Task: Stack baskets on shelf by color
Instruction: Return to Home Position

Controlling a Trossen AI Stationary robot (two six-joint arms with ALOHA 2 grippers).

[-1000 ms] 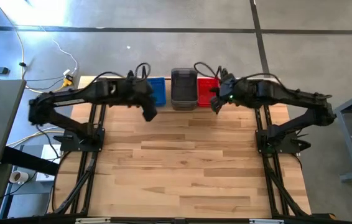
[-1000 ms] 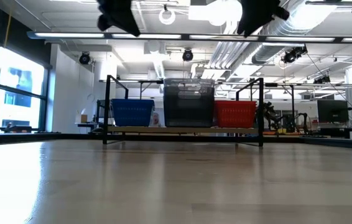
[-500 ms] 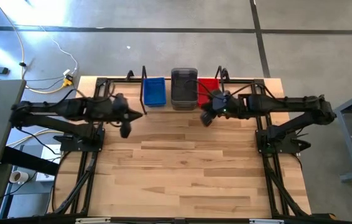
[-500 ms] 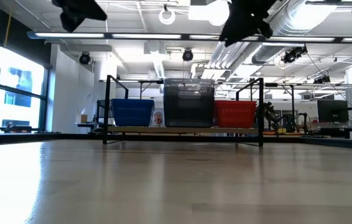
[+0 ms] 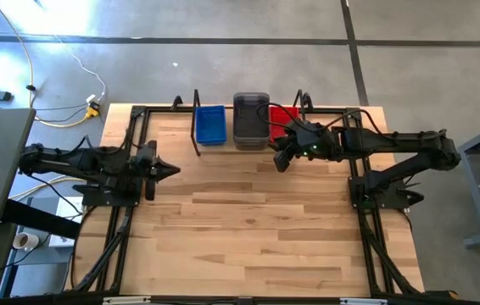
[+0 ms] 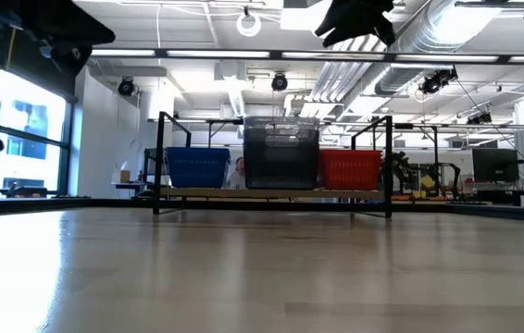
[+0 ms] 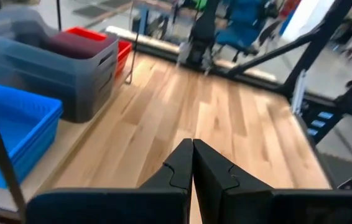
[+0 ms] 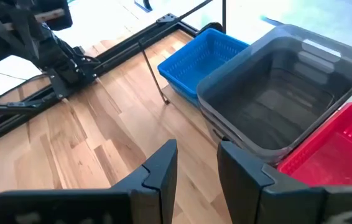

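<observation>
Both arms are off the shelf (image 6: pixel 271 192). The left gripper (image 5: pixel 157 168), fingers together, has retreated to the table's (image 5: pixel 248 237) left edge. The right gripper (image 5: pixel 281 158), fingers slightly parted, still hovers by the red baskets (image 5: pixel 281 113).

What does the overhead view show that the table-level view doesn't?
Only the high view shows the whole wooden table and both arms entire: the left gripper over the table's left side, the right gripper near the red slotted plastic baskets. Only the low view shows the room behind, and that the smoky grey plastic baskets stand taller than their neighbours. Both show blue plastic baskets, grey and red side by side on the black wire shelf.
</observation>
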